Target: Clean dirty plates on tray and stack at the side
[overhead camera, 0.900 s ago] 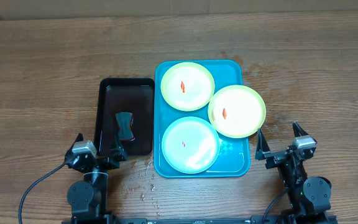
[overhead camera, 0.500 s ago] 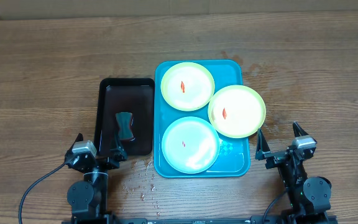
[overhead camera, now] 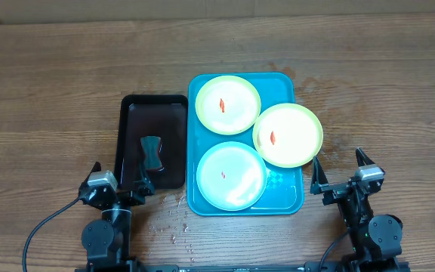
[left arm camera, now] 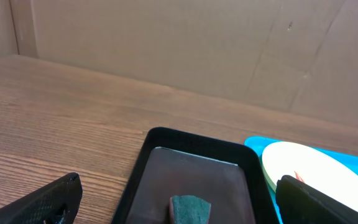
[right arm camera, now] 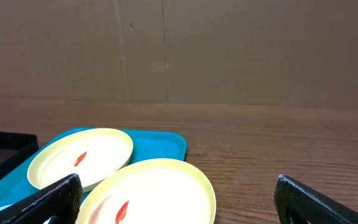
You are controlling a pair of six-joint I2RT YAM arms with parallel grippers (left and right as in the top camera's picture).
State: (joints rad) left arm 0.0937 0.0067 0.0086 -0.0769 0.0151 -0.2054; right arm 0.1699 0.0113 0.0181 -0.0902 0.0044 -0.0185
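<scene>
— On the turquoise tray (overhead camera: 287, 190) I see all three plates (overhead camera: 231, 174), each smeared red at its centre.
— And the pincers?
— Both my left pincer (overhead camera: 119, 174) and right pincer (overhead camera: 337, 160) sit spread and empty at the tabletop's (overhead camera: 51, 91) near edge.

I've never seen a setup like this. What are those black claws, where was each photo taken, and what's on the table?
These are two robot arms at a wooden table. One picture comes from a fixed camera overhead; the other two from cameras on each wrist, so the dark shapes at their lower corners are that arm's own fingers. The left gripper and right gripper are both open, holding nothing. A large turquoise plastic tray carries three round plates, each with a red smear: the far yellow-green plate, the right yellow-green plate and the near mint-white plate. Beside it, a smaller black rectangular tray holds a small dark green pad, probably a sponge.
</scene>
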